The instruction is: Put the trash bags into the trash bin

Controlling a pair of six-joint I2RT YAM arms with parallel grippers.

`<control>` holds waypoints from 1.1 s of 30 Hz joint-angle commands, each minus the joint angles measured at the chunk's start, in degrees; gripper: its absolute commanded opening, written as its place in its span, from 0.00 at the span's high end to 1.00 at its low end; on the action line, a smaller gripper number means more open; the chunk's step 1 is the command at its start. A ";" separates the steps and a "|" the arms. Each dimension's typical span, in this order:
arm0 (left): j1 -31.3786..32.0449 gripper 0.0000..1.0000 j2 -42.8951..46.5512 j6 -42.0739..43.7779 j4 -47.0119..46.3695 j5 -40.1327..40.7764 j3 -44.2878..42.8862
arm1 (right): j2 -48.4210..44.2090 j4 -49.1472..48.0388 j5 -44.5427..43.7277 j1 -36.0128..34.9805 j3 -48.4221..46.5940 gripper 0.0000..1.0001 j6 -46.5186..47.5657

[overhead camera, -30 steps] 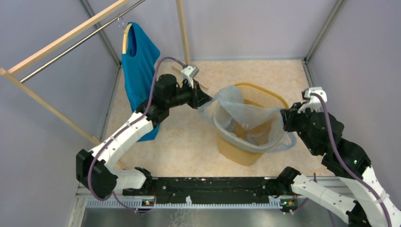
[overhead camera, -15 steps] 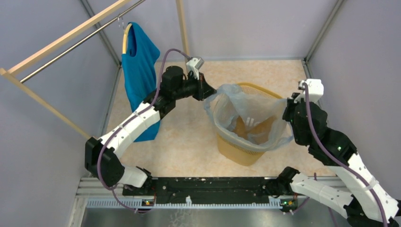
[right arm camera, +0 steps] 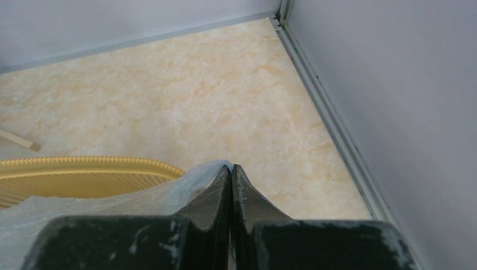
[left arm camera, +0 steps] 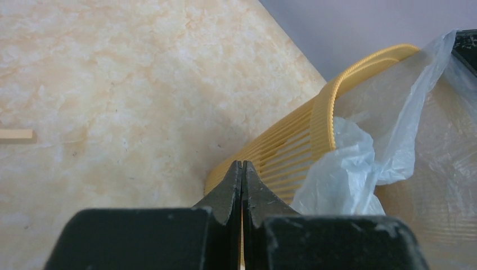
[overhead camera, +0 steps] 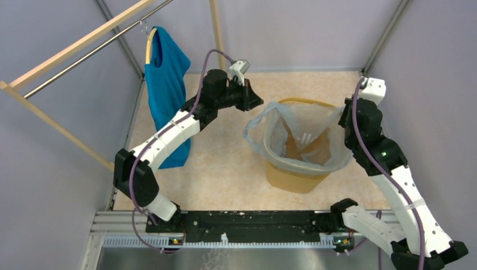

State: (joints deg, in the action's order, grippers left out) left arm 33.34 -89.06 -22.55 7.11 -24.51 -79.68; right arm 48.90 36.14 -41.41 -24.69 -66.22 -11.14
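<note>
The yellow-orange trash bin (overhead camera: 295, 179) stands right of centre on the floor. The pale blue-grey trash bag (overhead camera: 264, 121) sits in it, its mouth spread over the rim. My left gripper (overhead camera: 259, 102) is shut and empty, up and to the left of the bag and apart from it. In the left wrist view my shut gripper (left arm camera: 242, 164) has the bin wall (left arm camera: 292, 152) and bag (left arm camera: 343, 174) beyond it. My right gripper (overhead camera: 343, 121) is at the bag's right edge. In the right wrist view it (right arm camera: 231, 167) is shut, with bag film (right arm camera: 112, 202) running up into its tips, above the bin rim (right arm camera: 73, 174).
A teal shirt (overhead camera: 166, 84) hangs on a hanger from a wooden rack (overhead camera: 84, 42) at the back left. A wooden post (overhead camera: 216, 34) stands behind the left gripper. Grey walls close in on the left, back and right. A short wooden strip (left arm camera: 16, 134) lies on the floor.
The left gripper has come off the bag's left edge and moved back. The right arm has swung back with the bag's right edge. The bag and bin have shifted a little to the right and back.
</note>
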 commanded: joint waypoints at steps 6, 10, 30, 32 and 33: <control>-0.70 1.00 -3.85 0.27 -1.23 -4.23 -7.58 | 1.23 -6.37 13.22 10.92 2.33 1.00 -4.42; -1.24 0.93 -3.16 3.55 4.35 -6.20 -10.16 | 0.86 -5.57 18.45 12.12 2.17 1.00 -4.29; 10.60 0.06 6.20 23.30 23.89 11.22 -11.97 | 2.68 -6.05 22.32 12.29 2.20 1.00 -2.17; 10.60 0.11 6.25 23.32 22.83 13.75 -11.43 | 2.54 -5.66 21.58 12.34 2.00 1.00 -1.69; 10.60 0.15 6.40 23.48 22.18 14.67 -11.12 | 2.39 -5.64 21.22 12.30 2.13 1.00 -1.51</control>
State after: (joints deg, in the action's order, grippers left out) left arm 44.73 -82.37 -1.50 28.99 -18.39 -90.26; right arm 51.46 30.52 -21.19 -12.58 -63.35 -13.50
